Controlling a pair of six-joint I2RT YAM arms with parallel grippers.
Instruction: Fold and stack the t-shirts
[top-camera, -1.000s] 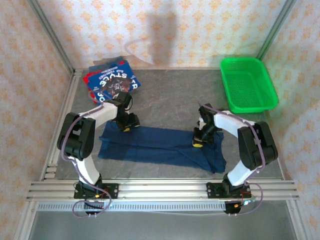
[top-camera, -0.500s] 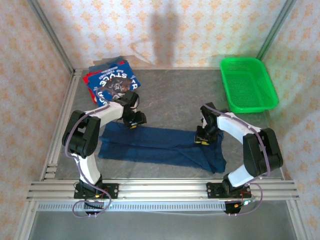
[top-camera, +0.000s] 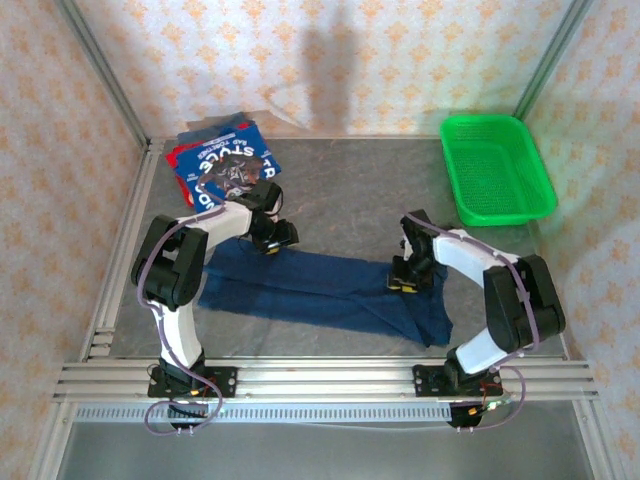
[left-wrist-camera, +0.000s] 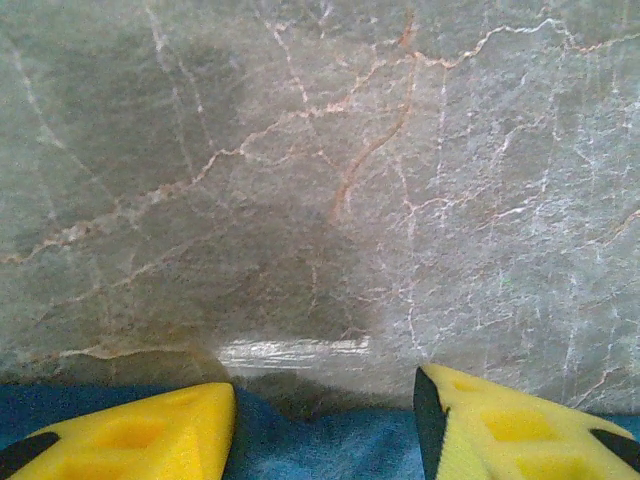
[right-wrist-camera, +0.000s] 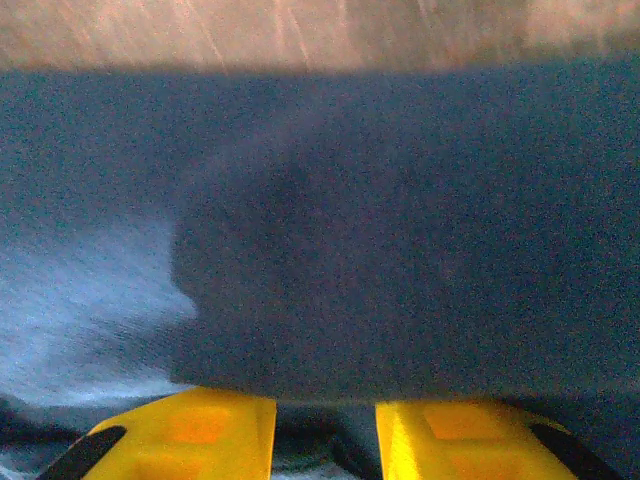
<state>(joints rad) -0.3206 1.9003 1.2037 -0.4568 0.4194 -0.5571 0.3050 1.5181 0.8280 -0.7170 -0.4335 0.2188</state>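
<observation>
Looking down on grey marble tabletop, patterned wallpaper walls around. Far-left corner: folded t-shirts stacked, red and blue prints. Left gripper spread, pinching nothing, tips at far edge of navy t-shirt, flat between arms. Right gripper narrowly parted, low over navy cloth. Far right: green basket.

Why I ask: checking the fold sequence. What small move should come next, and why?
Probably lift both hands off. The dark navy cloth t-shirt already lies as a long folded strip, and the left hand and right hand sit open near its far edge, gripping nothing.
</observation>
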